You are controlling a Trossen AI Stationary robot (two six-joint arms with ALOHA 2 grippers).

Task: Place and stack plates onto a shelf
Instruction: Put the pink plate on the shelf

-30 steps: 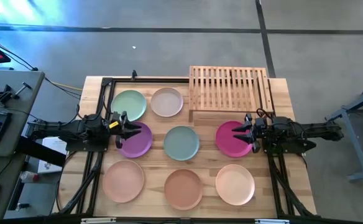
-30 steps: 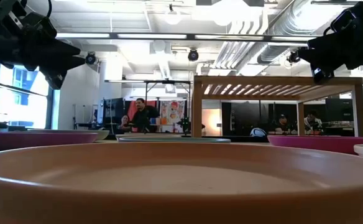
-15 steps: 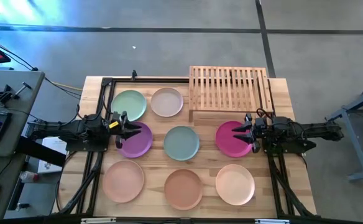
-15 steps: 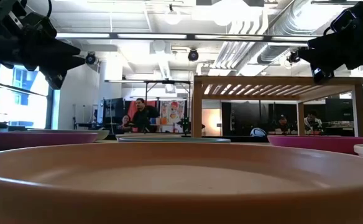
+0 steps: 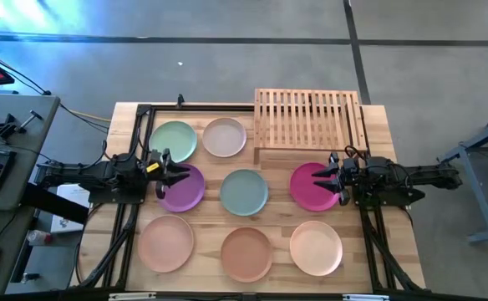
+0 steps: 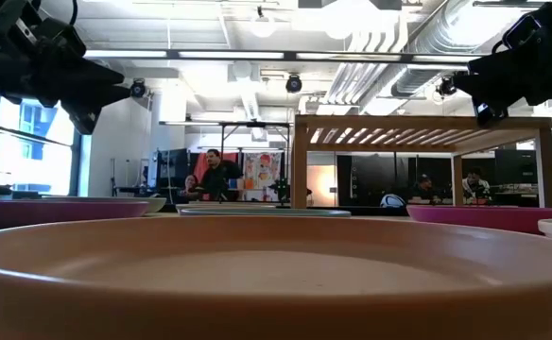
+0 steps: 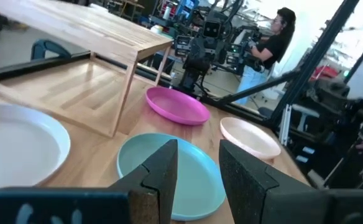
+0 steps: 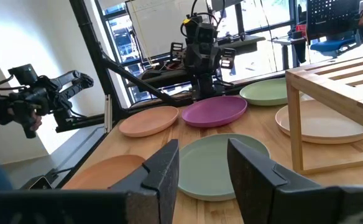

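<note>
Nothing moved since before. Left hand (image 5: 175,173) open, empty over purple plate (image 5: 185,189); right hand (image 5: 323,176) likewise over magenta plate (image 5: 311,186), probably staging my first lifts. Shelf (image 5: 307,119) bare.

Pale planked wood on the counter (image 5: 378,142), grain showing, a soft satin sheen. The low slatted light-wood shelf (image 5: 308,119) looks smooth and bare, no gloss. Round matte plates now: the purple one (image 5: 187,188), the grey-teal one (image 5: 244,192), the magenta one (image 5: 309,186), all dull-finished, smooth like plastic. The terracotta plate (image 6: 257,274) up close is flat and chalky. The left pincer (image 7: 196,177) has dark matt fingers (image 7: 163,174), faintly textured, hard plastic by the look.
</note>
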